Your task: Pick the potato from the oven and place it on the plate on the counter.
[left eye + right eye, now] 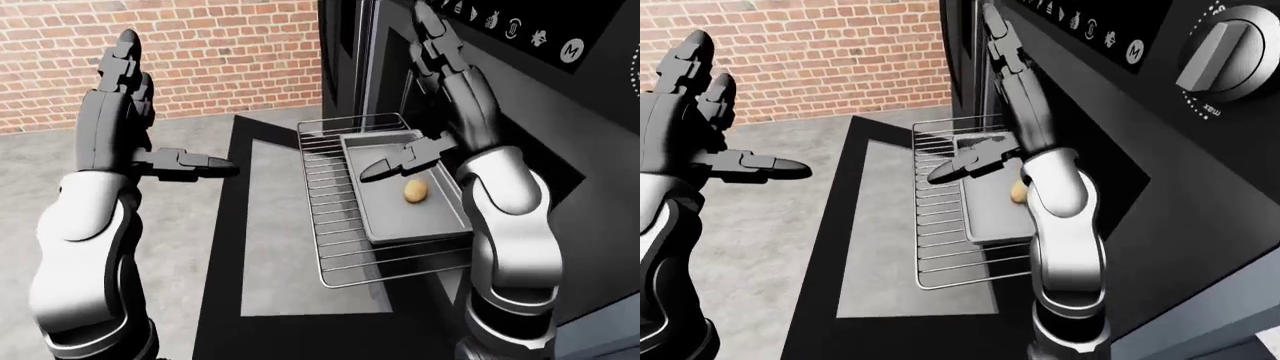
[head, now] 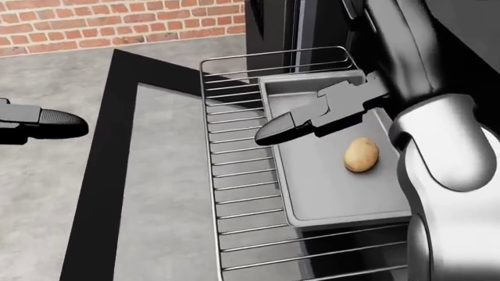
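The potato [image 2: 361, 154] lies on a grey baking tray [image 2: 328, 196], which sits on a wire rack [image 2: 242, 193] pulled out of the oven over the open door. My right hand [image 1: 420, 97] is open, fingers pointing up beside the oven's face. Its thumb [image 2: 312, 117] reaches left over the tray, just above and left of the potato, not touching it. My left hand [image 1: 150, 112] is open and empty, raised well left of the rack. No plate or counter shows in any view.
The black oven door [image 1: 260, 225] lies open and flat under the rack. The oven's control panel with a grey knob [image 1: 1230, 49] is at upper right. A brick wall [image 1: 200, 45] and grey floor [image 1: 40, 165] lie to the left.
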Available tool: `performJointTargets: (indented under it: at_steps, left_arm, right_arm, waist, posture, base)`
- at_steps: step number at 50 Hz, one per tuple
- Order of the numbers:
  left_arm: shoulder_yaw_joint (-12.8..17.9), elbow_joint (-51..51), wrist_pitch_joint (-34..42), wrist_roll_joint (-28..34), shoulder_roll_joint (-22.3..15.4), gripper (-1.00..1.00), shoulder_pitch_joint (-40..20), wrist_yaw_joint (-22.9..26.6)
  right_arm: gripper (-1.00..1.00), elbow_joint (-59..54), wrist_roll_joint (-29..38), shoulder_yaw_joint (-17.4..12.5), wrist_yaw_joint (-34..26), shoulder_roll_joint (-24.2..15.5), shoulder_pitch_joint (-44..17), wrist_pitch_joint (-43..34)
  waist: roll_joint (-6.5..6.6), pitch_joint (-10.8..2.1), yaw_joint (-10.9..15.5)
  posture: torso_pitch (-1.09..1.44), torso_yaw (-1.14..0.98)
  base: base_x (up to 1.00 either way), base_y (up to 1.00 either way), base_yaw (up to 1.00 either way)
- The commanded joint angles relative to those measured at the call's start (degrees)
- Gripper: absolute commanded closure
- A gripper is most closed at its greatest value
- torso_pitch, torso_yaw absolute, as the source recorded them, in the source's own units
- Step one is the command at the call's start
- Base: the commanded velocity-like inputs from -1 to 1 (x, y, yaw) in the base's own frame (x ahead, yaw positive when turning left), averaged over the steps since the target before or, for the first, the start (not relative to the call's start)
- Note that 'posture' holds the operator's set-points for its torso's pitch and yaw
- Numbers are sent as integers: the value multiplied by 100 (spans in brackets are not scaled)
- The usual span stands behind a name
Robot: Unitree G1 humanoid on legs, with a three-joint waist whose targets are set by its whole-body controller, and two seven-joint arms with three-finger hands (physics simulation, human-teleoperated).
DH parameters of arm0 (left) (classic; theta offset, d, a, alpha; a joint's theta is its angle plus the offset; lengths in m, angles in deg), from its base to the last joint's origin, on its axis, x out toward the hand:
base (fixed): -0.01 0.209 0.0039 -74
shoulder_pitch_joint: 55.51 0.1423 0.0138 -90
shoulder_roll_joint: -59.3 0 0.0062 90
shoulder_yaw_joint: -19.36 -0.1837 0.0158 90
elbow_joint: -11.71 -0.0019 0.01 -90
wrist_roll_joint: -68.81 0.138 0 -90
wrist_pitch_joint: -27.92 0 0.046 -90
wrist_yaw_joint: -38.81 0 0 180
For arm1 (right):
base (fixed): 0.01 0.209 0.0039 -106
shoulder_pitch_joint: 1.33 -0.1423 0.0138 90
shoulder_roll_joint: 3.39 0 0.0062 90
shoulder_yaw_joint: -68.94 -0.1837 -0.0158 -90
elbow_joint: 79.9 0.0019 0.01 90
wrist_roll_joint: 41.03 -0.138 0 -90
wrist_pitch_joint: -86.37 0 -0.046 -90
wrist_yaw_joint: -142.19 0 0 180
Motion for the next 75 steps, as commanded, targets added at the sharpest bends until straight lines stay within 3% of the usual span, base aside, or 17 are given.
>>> performJointTargets:
  at_steps: [1, 11, 16, 24, 31, 40, 44, 49, 62, 70, 75]
  left_arm:
    - [104, 181, -185, 49, -100, -100, -160, -58]
    - [156, 206, -199, 15, -103, -100, -95, -60]
    - [184, 206, -173, -12, -118, -100, -78, -92]
    - [213, 193, -181, -75, -115, -100, -39, -132]
    - [346, 226, 77, -317, -122, -100, -136, -269]
    - [401, 200, 275, -669, -195, -100, -210, -507]
    - [358, 235, 273, -737, -249, -100, -176, -512]
    - [382, 219, 263, -777, -261, -100, -154, -572]
    - [495, 299, 347, -957, -325, -100, -73, -634]
    - [510, 317, 346, -988, -340, -100, -31, -651]
    - [535, 358, 393, -1020, -357, -100, -32, -654]
  right_arm:
    - [-100, 220, 10, -14, 15, -22, -225, 144]
    - [-100, 35, 306, 75, -180, -51, -327, 54]
    - [-100, -355, 815, 148, -443, -173, -380, 5]
    - [-100, -1670, 1957, 220, -1050, -424, -1069, 197]
    - [-100, -3940, 2551, 123, -1259, -690, -2186, 1665]
    - [-100, -6870, 2769, 96, -632, -896, -3299, 3558]
    - [-100, -8581, 3120, 276, -157, -1061, -3873, 4750]
    - [-100, -9731, 3627, 389, 82, -1168, -4333, 5409]
    - [-100, -10377, 5005, 604, 331, -1256, -4468, 5932]
    - [-100, -10419, 5669, 605, 535, -1166, -4448, 5442]
    - [-100, -10428, 5736, 465, 416, -1102, -4430, 5181]
  waist:
    - [2, -174, 9]
    - [-1, -157, -17]
    - [-1, -145, -17]
    - [17, -129, -14]
    - [58, -133, -31]
    - [86, -172, -32]
    - [102, -186, -32]
    - [104, -209, -26]
    - [90, -217, -6]
    - [86, -222, -3]
    - [79, -215, 1]
  posture:
    - [0, 0]
    - [0, 0]
    - [0, 0]
    - [0, 0]
    - [0, 0]
    - [0, 0]
    - [0, 0]
    - [0, 0]
    - [0, 0]
    - [0, 0]
    - [0, 0]
  base:
    - [0, 0, 0]
    - [0, 0, 0]
    - [0, 0, 0]
    - [0, 0, 0]
    - [0, 0, 0]
    - [0, 0, 0]
    - [0, 0, 0]
    - [0, 0, 0]
    - [0, 0, 0]
    - [0, 0, 0]
    - [0, 0, 0]
